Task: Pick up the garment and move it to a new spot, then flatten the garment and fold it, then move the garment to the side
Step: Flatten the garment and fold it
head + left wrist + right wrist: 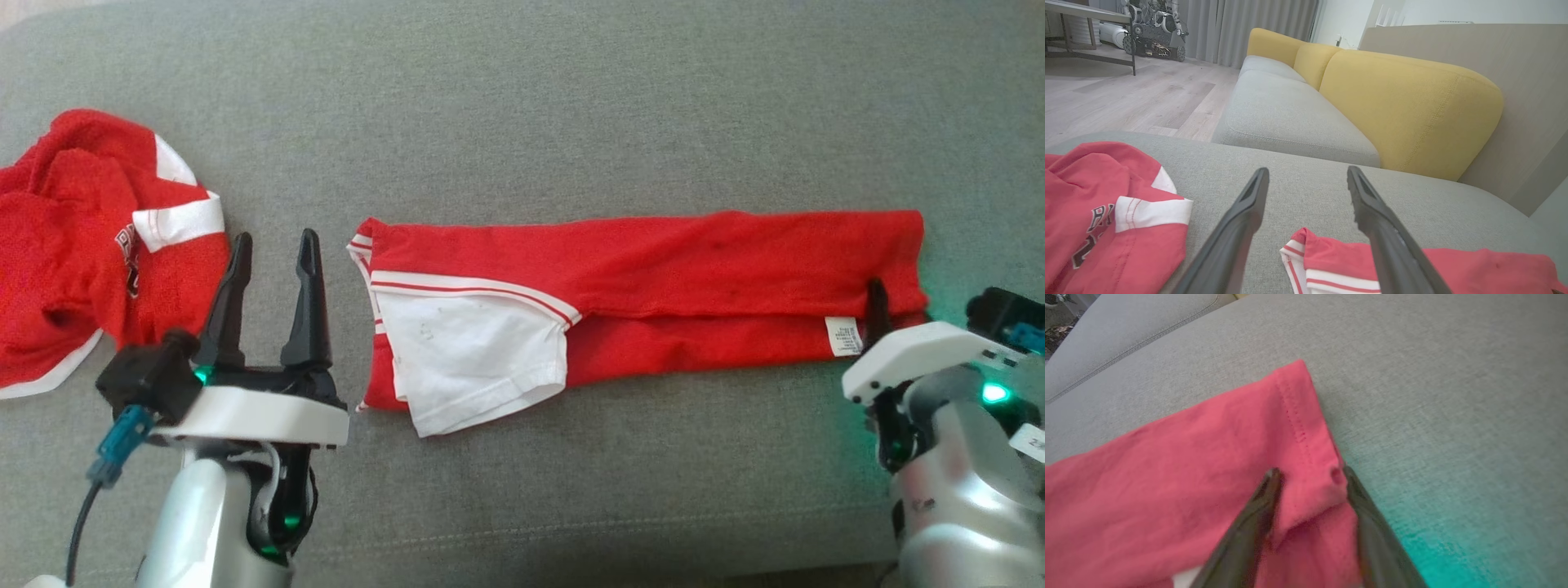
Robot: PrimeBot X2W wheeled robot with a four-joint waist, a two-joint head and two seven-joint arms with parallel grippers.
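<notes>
Grey sofa seat (571,98) spans the head view. The garment (694,253) lies on it, folded into a long red strip from frame centre to the right. Its white sleeve (465,351) is flapped over the lower left end, and the care label (843,335) sits near the lower right end.

A second red shirt (65,245) is crumpled at the left edge, well apart from the strip. It's cut off by the frame and its chest print is unreadable.

Left gripper (275,245) is at lower left, between the two garments, fingers spread with nothing between them.

Right gripper (1310,473) is at the strip's lower right corner. The right wrist view is blurred: the fingers stand apart with a raised ridge of hem between them. Can't tell whether it's actually pinched. In the head view the wrist housing hides all but one finger (876,298).
</notes>
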